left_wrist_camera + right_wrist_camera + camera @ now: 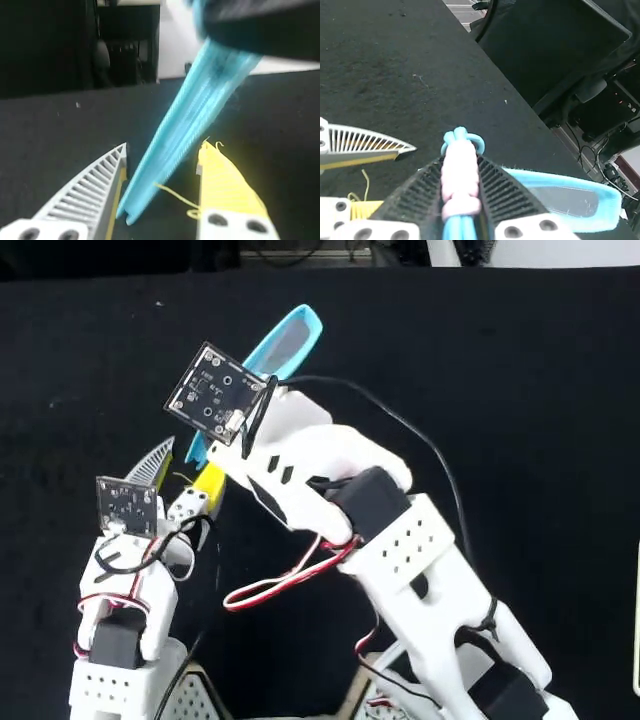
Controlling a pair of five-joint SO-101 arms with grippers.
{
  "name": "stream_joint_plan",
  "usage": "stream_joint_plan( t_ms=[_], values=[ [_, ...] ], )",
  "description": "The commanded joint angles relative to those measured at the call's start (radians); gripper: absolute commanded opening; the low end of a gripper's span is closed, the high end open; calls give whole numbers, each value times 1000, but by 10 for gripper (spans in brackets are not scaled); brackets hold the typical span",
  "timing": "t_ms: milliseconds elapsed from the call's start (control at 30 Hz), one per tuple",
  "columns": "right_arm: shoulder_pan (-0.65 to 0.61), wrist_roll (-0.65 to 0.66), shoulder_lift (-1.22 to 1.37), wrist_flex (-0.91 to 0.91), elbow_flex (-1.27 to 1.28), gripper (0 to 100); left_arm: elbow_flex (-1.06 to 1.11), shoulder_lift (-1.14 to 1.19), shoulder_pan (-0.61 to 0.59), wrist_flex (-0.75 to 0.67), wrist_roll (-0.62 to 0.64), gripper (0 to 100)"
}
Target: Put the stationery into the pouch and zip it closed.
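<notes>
The soft turquoise fabric pouch (290, 340) hung light and floppy toward one o'clock over the black bench (520, 390). The right wrist view made plain the right gripper (461, 167), jaws clamped on the pink-and-blue cord pull (461, 142). The left gripper (163, 150) held its jaws apart astride the lower edge, seemingly the place to steady it.

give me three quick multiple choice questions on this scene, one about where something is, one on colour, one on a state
1. Where is the pouch's lower end?
A) in a person's palm
B) between the left hand's open fingers
C) under a notebook
2. What colour is the pouch?
A) red
B) light blue
C) green
3. The right hand is:
A) shut on the cord
B) wide open
C) flat on the table
Answers: B, it sits between the grey and yellow fingers; B, its fabric is light blue; A, black fingers clamp the pink cord.
</notes>
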Motion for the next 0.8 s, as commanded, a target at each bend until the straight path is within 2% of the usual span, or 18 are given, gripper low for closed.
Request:
stream_joint_plan(
  t_ms=[0, 167, 600, 767],
  values=[
    [-14, 6, -39, 29, -19, 11, 18, -11, 31, -72, -57, 228],
    [-14, 6, -39, 48, -19, 11, 38, 61, 54, -149, -61, 228],
    [29, 8, -110, 69, -12, 11, -177, 555, 82, -347, -54, 223],
    [51, 8, -113, 64, 15, 11, -222, 634, 151, -365, -18, 223]
  ],
)
